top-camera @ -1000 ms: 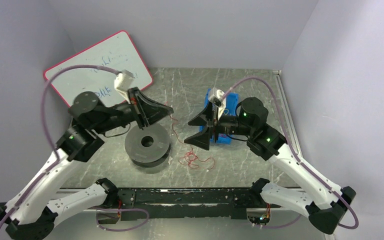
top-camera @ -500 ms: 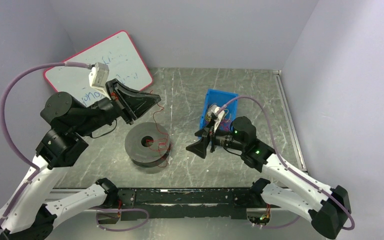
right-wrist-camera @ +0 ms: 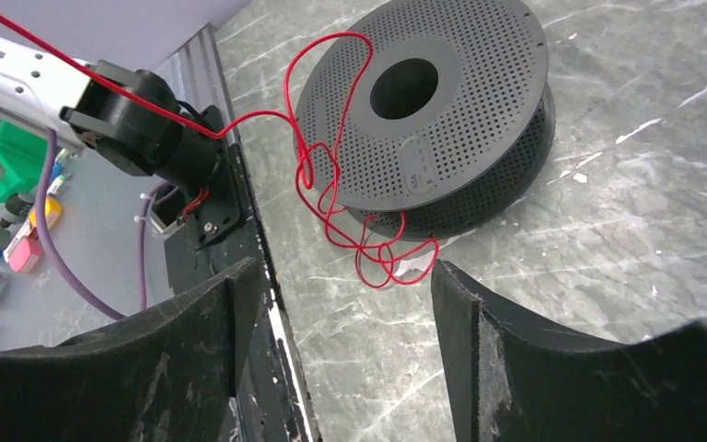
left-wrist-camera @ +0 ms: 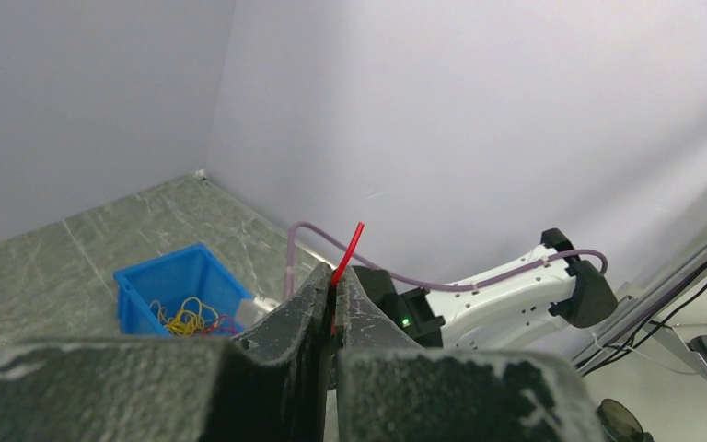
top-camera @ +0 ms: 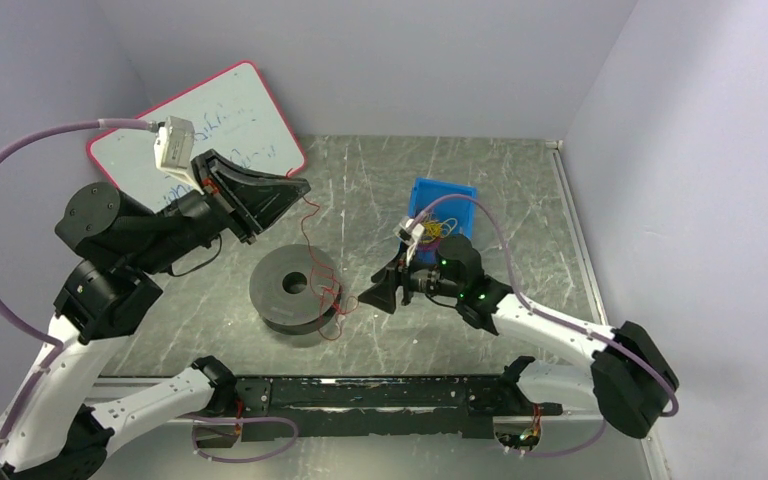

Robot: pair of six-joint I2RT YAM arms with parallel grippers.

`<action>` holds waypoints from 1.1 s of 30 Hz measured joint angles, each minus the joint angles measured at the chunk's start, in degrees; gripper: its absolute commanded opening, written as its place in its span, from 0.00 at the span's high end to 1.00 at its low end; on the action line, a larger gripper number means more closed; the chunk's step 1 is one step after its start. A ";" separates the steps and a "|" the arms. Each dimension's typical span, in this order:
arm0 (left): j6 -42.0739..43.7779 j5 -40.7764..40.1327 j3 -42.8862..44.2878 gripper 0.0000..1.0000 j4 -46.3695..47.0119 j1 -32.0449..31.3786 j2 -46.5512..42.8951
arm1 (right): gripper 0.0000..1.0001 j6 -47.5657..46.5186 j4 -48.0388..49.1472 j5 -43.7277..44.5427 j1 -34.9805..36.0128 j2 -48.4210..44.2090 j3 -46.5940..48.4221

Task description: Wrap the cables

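Observation:
The thin red wire (top-camera: 312,225) runs from my left gripper (top-camera: 298,187) down to the dark grey spool (top-camera: 295,290), looping over its top and tangling at its right side (top-camera: 338,300). My left gripper is raised above and behind the spool, shut on the wire; in the left wrist view the wire (left-wrist-camera: 347,252) sticks up between the closed fingers. My right gripper (top-camera: 368,297) is open and held above the table, just right of the spool. In the right wrist view the wire loops (right-wrist-camera: 341,207) lie over the spool (right-wrist-camera: 442,110) ahead of the open fingers (right-wrist-camera: 465,322).
A blue bin (top-camera: 440,210) with a yellow, blue and red wire tangle stands behind my right arm. A red-framed whiteboard (top-camera: 200,125) leans at the back left. The black base rail (top-camera: 380,392) runs along the near edge.
My left gripper has lifted back and left, drawing the wire up over the spool. My right gripper has moved left and down toward the spool. The wire tangle has shifted onto the spool's right side.

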 measured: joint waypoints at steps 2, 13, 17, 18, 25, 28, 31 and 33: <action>0.00 -0.02 0.31 0.93 -0.11 0.00 -0.13 | 0.32 0.02 2.03 -0.26 0.61 2.67 0.09; 0.00 -0.20 1.81 0.93 -1.42 0.00 0.48 | 0.40 0.48 9.53 -3.32 4.81 14.25 3.45; 0.00 -0.50 1.86 0.93 -1.79 0.00 0.46 | 0.42 1.49 12.33 -4.48 5.55 16.92 4.42; 0.00 -0.59 1.90 0.93 -1.90 0.00 0.44 | 0.42 1.68 13.05 -4.72 5.84 17.57 4.70; 0.02 -1.05 2.16 0.93 -1.97 0.00 0.42 | 0.44 3.23 17.40 -5.57 7.63 20.96 5.57; 0.02 -1.09 2.19 0.93 -1.97 0.00 0.42 | 0.46 3.58 18.40 -5.44 8.35 22.62 6.32; 0.02 -1.09 2.47 0.93 -2.03 0.00 0.44 | 0.59 3.74 19.08 -5.14 8.61 23.85 6.67; 0.02 -1.14 2.54 0.93 -2.01 0.00 0.37 | 0.72 3.96 19.43 -5.05 8.76 24.59 7.15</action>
